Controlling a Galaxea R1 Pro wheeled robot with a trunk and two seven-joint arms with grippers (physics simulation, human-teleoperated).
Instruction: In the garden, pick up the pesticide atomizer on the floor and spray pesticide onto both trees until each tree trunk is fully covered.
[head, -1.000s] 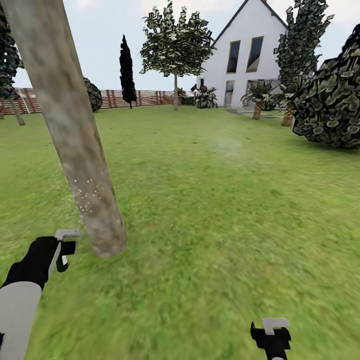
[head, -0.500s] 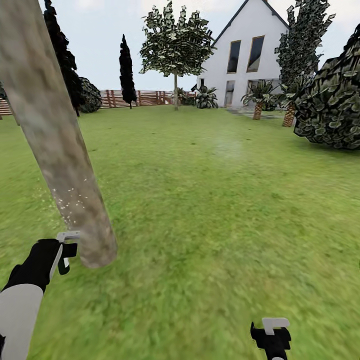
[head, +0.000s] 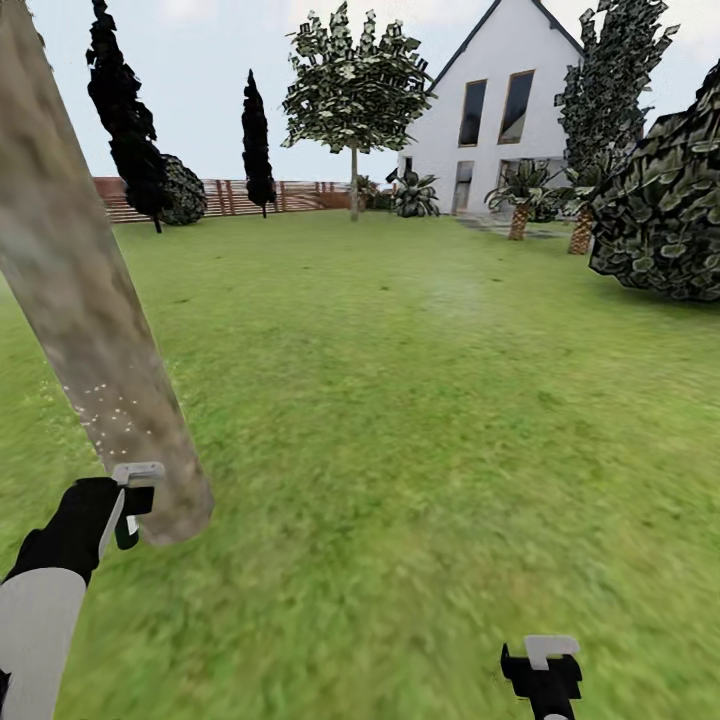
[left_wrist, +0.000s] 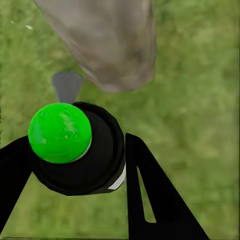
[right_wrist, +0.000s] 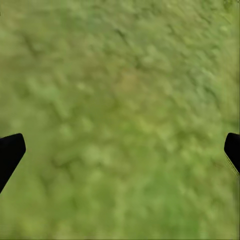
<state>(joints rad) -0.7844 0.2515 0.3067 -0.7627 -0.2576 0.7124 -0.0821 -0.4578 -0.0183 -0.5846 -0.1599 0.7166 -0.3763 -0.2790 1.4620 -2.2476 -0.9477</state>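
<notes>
My left gripper (head: 132, 498) hangs low beside the base of a thick, pale mottled tree trunk (head: 85, 320), close to its left side. In the left wrist view the left gripper (left_wrist: 75, 152) is shut on the pesticide atomizer (left_wrist: 102, 167), a dark bottle that here shows a bright green round top. The same tree trunk (left_wrist: 107, 42) stands just beyond it. Fine whitish pesticide specks (head: 112, 412) dot the trunk's lower part. A second tree (head: 352, 90) with a thin bare trunk stands far off by the fence. My right gripper (head: 545, 662) is open over grass.
Lawn (head: 430, 420) spreads ahead. A big leafy shrub (head: 665, 200) sits at the right, with palms (head: 518, 205) and a white house (head: 490, 100) behind it. Narrow near-black trees (head: 125, 120) and a brown slat fence (head: 230, 195) line the back left.
The whole picture has shifted, so the camera moved: the near trunk now sits further left and lower, and a black tree shows at the back left. Both arms keep their pose.
</notes>
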